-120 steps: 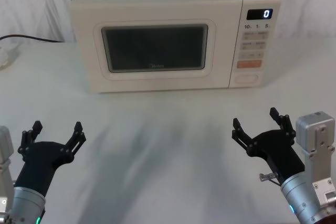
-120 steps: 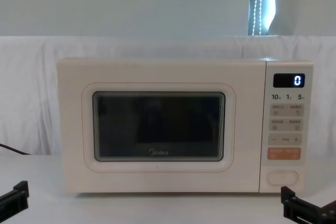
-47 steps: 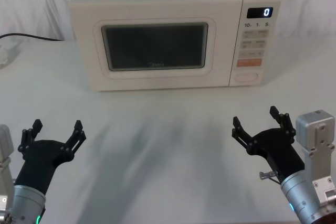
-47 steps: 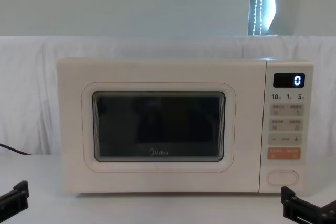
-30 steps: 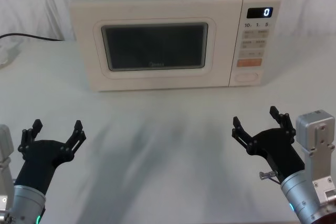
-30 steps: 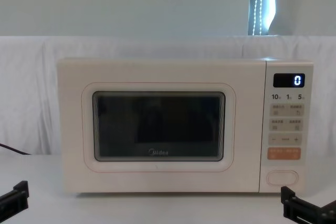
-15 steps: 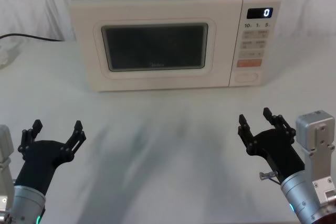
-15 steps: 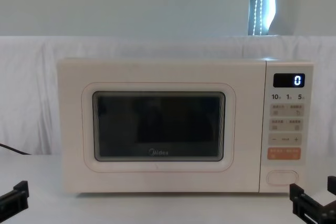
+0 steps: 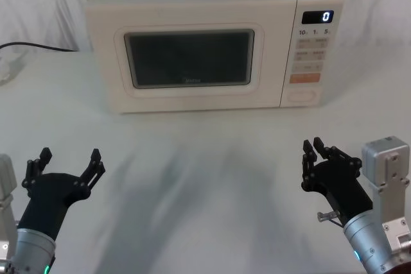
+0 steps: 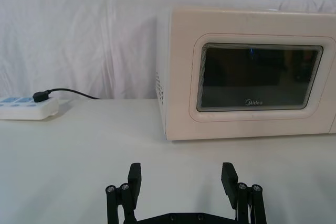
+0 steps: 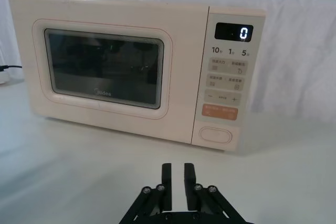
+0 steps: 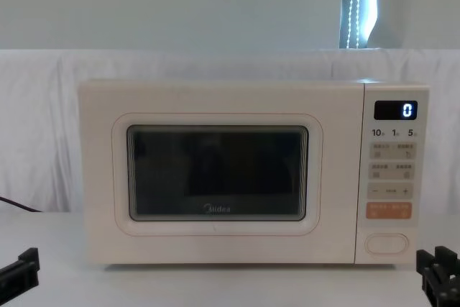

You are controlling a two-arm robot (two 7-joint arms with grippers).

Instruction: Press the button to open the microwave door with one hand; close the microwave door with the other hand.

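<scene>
The cream microwave (image 9: 192,4) stands at the back of the table, its display showing "0". The microwave door (image 9: 189,58) with the dark window is closed flat. The button (image 9: 302,95), a wide plain cream key, sits lowest on the control panel (image 11: 215,135), under the orange key. My right gripper (image 9: 313,145) hovers low over the table in front of the panel and well short of it; its fingers (image 11: 166,174) are drawn almost together with nothing between them. My left gripper (image 9: 70,156) hangs open near the table's front left, far from the door.
A white power strip (image 10: 26,107) with a black cable (image 9: 32,46) lies left of the microwave. White cloth covers the table (image 9: 205,158) and hangs as a backdrop behind. Bare cloth stretches between both grippers and the oven.
The right gripper's fingers have closed from wide apart to nearly touching, staying in place. The left gripper and the microwave are unchanged.
</scene>
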